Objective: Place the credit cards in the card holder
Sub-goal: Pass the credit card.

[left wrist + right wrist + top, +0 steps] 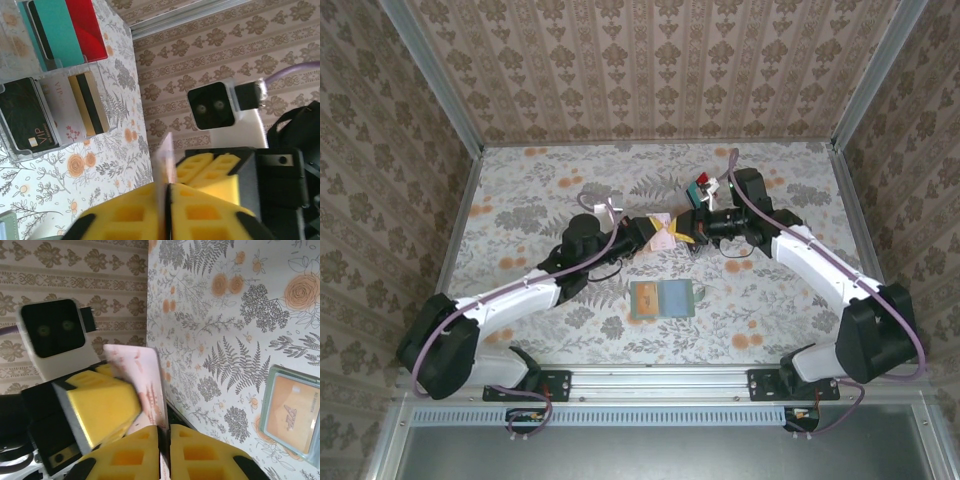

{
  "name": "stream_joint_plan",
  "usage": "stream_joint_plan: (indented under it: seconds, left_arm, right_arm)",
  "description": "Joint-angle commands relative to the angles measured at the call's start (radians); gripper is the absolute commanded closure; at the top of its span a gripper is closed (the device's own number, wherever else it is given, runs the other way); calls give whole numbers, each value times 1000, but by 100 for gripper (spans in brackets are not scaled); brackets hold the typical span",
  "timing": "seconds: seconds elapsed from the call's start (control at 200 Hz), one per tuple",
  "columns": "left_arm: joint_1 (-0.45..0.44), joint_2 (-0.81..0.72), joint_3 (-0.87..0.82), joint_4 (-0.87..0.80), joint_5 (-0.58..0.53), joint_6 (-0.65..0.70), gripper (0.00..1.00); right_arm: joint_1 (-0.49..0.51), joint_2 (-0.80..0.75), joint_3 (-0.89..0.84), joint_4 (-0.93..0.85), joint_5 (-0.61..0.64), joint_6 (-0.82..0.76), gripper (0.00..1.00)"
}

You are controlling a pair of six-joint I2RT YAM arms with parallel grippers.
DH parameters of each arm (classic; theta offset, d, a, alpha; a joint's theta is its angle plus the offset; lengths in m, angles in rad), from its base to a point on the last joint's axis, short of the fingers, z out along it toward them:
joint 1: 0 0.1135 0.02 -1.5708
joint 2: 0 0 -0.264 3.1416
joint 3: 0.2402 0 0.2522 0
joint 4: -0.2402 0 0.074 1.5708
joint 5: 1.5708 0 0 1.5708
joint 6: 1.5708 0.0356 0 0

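The left gripper pinches a pale card edge-on between its yellow fingers, and the card sticks out past the fingertips. Just right of the tips sits the right gripper, seemingly touching that card. Far up-left of the fingers, a clear tray holds a teal card, a red card, a dark card and a tan card.

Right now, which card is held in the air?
The pale pink card, gripped by the left claw and right claw; the others sit in the clear tray or the wallet.
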State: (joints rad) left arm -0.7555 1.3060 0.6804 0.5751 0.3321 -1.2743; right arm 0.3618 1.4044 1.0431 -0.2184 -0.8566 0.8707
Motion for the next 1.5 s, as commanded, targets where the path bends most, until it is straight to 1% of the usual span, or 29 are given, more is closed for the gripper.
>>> stream_joint_plan:
  seconds: [0.0,0.125,0.175,0.29,0.315,0.43,0.51,0.57,0.665,0.775,0.845,0.99,1.105,1.23,1.495]
  left_arm:
    - [-1,-41,-11,36,-8,-19,99]
    - [-1,-46,-13,42,-17,-45,100]
    - [-1,-43,-15,55,-21,-57,100]
    - [-1,-43,-19,83,-30,-90,100]
    - [-1,-42,-20,89,-30,-96,100]
    - [-1,-36,-25,128,-28,-127,92]
    - [-1,-38,-32,144,-40,-140,85]
    - [0,-39,-35,167,-40,-151,81]
    - [-1,-43,-40,199,-41,-160,75]
    - [-1,-47,-39,201,-31,-160,75]
    - [-1,-49,-43,201,-31,-160,74]
    - [1,-57,-54,210,-39,-160,74]
    - [2,-57,-55,212,-41,-160,75]
    - [5,-49,-55,213,-32,-163,76]
    - [4,-47,-63,224,-39,-166,76]
  right_arm:
    - [4,12,-11,33,-32,16,86]
    - [3,5,-18,70,-48,33,76]
    - [5,5,-20,84,-59,41,69]
    - [9,13,-18,107,-84,53,68]
    - [8,14,-19,110,-86,54,68]
    - [16,27,-14,129,-111,53,68]
    - [19,32,-13,110,-87,38,72]
    - [14,35,-15,79,-53,25,81]
    - [9,35,-24,57,-12,25,82]
    - [4,36,-28,78,-7,45,83]
    - [-1,33,-26,61,12,42,83]
    - [-3,35,-27,42,35,40,80]
    - [-2,33,-34,44,48,43,79]
    - [-3,33,-30,51,36,48,79]
    - [-11,24,-35,13,84,40,80]
